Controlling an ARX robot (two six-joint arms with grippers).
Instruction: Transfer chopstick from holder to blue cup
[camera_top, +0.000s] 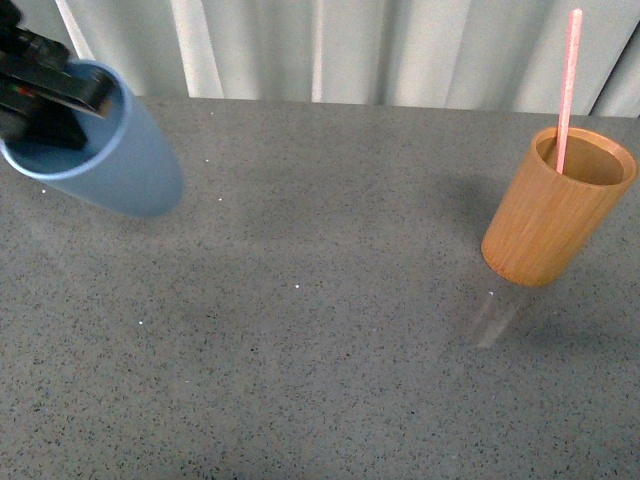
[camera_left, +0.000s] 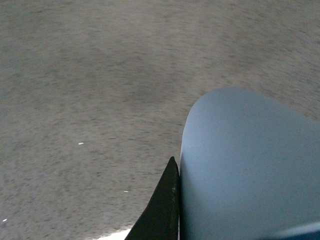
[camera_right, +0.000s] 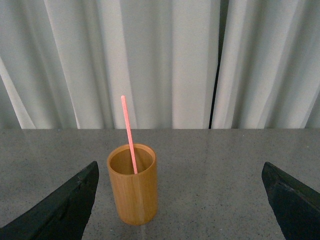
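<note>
One thin pink chopstick (camera_top: 568, 90), upright in orange-brown holder (camera_top: 552, 215)

light: even, soft — faint shadows | left wrist: blurred (tabletop (camera_left: 75, 75) smeared) | front: sharp

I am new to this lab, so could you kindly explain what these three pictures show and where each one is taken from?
This is a robot with two arms. The front view looks out from its body over a grey table. There the left end effector grips a tilted blue cup by its rim, and a wooden holder stands further right with a pink chopstick in it. The left wrist camera sees that cup close up. The right wrist camera shows the right end effector open and empty, facing the holder.
</note>
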